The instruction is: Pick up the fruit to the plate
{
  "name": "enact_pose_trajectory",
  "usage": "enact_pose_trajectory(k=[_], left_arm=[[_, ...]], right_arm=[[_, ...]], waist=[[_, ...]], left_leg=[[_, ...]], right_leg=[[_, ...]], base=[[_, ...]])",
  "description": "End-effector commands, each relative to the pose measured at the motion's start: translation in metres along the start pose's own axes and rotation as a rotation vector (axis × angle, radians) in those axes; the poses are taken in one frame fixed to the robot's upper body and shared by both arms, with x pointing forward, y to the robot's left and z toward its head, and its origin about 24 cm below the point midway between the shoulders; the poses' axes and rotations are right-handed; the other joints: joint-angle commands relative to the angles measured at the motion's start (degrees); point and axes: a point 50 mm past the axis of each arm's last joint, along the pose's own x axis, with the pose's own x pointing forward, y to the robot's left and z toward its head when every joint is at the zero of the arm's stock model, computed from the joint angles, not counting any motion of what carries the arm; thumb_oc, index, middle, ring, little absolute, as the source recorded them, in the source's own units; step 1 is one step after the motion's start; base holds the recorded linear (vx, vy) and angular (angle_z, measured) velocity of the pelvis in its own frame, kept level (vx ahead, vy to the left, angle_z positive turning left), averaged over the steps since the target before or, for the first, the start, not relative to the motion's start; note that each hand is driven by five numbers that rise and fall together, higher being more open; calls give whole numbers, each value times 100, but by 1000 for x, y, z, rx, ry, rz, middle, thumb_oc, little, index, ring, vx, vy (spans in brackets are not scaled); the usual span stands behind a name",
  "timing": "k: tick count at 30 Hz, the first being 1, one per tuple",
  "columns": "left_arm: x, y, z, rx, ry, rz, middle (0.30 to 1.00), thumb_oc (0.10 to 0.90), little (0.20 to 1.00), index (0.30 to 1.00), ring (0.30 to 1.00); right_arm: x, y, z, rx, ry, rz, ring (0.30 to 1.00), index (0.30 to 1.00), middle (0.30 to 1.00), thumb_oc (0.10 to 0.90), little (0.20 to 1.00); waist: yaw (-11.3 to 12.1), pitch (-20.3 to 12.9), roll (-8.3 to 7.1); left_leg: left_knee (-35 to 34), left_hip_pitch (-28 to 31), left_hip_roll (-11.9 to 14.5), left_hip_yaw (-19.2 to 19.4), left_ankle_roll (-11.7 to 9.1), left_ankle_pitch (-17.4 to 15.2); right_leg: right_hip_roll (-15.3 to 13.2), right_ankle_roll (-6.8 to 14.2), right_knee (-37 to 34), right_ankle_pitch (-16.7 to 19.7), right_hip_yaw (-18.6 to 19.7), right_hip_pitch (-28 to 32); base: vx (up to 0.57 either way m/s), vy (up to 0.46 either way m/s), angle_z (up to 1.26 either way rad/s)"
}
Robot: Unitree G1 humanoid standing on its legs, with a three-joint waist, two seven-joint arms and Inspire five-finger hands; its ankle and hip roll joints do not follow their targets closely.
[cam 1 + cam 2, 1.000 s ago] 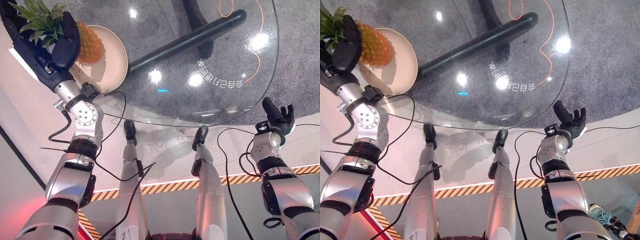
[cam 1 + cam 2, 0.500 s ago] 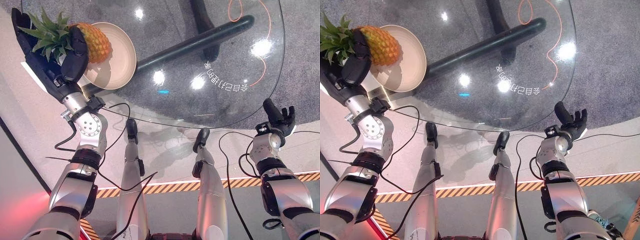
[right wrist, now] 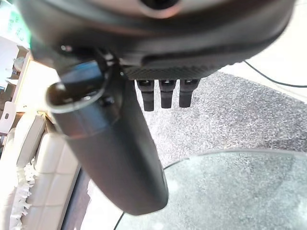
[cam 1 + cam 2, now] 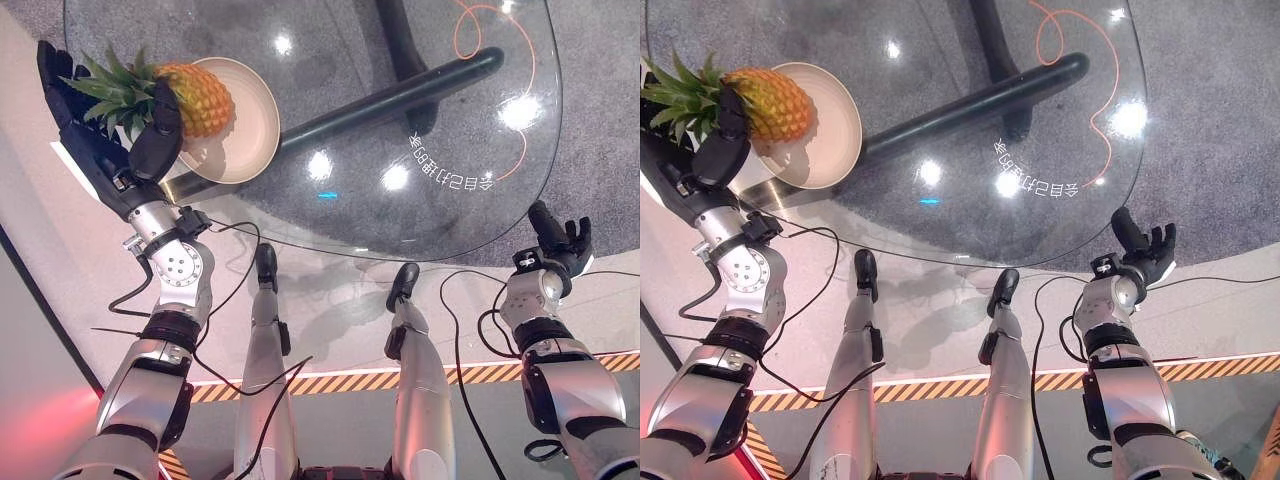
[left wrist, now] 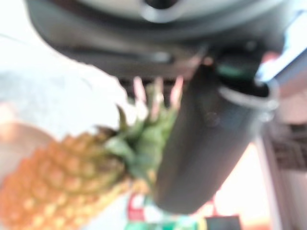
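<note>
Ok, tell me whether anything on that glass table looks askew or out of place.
The pineapple lies tilted across the plate's rim, its leafy crown sticking out past the edge, with the left hand open beside the crown. The right hand hangs open off the table. Nothing spilled or damaged.

Left hand reaches far left, thumb curled (fingers spread behind); right hand hangs near right, fingers straight.

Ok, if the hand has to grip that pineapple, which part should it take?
Probably the crown-end neck, where the left hand is now. The pineapple lies tilted, body over the plate, leaves pointing off the table's left edge, so come from that side.
</note>
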Motion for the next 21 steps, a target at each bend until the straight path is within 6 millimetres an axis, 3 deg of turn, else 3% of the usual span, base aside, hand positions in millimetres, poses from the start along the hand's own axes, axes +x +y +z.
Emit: enact_pose_trajectory(k=[1,21], left_arm=[[23,-7,32,-133,-182,20,900,800,900,900,900],[14,-17,32,-162,-177,-56,900,800,900,900,900]], right_arm=[[9,-25,26,60,-125,-88,900,900,900,800,900],[11,-26,31,56,-132,-94,900,900,900,800,900]], waist=[[78,-146,-30],[93,-146,39]], left_leg=[[679,-30,-277,-49,189,-800],[646,-26,-331,-59,204,-797]], right_leg=[[124,-30,97,-167,-340,60],[111,-29,75,-139,-323,31]], base=[[0,0,0],[0,0,0]])
